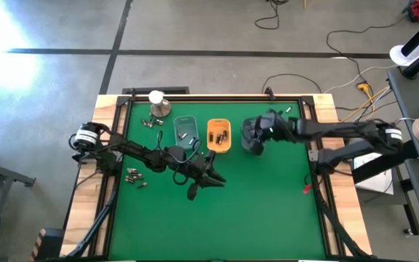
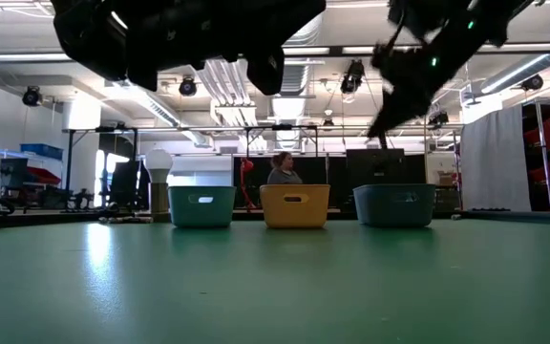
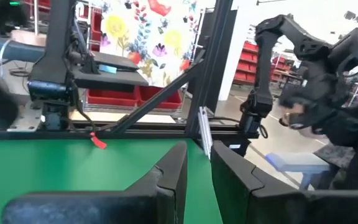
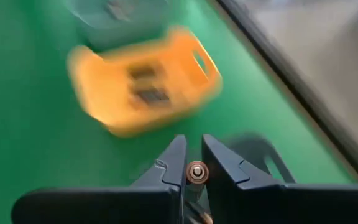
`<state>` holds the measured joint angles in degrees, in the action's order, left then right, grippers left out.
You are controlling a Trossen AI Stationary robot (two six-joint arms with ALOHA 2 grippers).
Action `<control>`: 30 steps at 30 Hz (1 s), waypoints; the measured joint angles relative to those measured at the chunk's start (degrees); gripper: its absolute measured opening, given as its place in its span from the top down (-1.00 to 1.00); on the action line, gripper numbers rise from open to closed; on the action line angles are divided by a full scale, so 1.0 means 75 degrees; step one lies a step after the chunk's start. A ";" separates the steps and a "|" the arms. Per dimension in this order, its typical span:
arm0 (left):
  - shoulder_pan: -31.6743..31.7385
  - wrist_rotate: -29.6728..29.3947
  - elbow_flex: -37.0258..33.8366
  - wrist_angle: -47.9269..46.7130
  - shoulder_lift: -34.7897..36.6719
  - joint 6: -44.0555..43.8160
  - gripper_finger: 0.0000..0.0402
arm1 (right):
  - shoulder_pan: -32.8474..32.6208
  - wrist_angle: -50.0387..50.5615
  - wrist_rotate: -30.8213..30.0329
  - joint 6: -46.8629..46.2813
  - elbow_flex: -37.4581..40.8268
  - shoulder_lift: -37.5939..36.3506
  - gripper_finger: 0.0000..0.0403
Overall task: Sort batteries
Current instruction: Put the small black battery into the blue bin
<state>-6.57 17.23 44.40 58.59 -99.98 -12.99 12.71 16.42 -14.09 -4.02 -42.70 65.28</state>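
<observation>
The right gripper [image 4: 192, 163] is up in the air over the dark tray [image 1: 252, 135], and its two fingers are pinching a small battery [image 4: 197, 172] between their tips. I can see the round end of it.

The left gripper [image 1: 208, 175] hangs over the middle of the green table [image 1: 268, 211]. Its fingers [image 3: 176, 171] are almost together, with only a thin gap between them. Nothing is between them.

Three little trays stand in a row near the far side of the table: a clear tray [image 1: 186, 129], an orange tray [image 1: 219, 136] and the dark one. A few batteries lie in the orange tray, and a few in the clear tray.

More loose batteries [image 1: 150, 123] lie on the table near a metal dome [image 1: 159, 107]. Another little bunch [image 1: 135, 177] lies near the left arm.

A person [image 2: 281, 169] sits far back in the room.
</observation>
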 joint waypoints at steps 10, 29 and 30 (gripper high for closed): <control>0.0000 -0.0026 -0.0009 -0.0221 -0.0006 0.0000 0.74 | 0.1434 0.0232 0.1131 0.0257 0.0023 0.1514 0.86; 0.0003 -0.0040 -0.0012 -0.0401 -0.0009 0.0003 0.74 | 0.1853 -0.0042 0.1075 0.0811 0.0026 0.2693 0.70; 0.0003 -0.0041 -0.0012 -0.0400 -0.0009 0.0003 0.74 | 0.1853 -0.0056 0.1078 0.0808 0.0026 0.2696 0.67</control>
<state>-6.55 16.93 44.31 55.59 -100.05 -12.97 26.61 16.00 -6.00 2.04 -42.50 85.49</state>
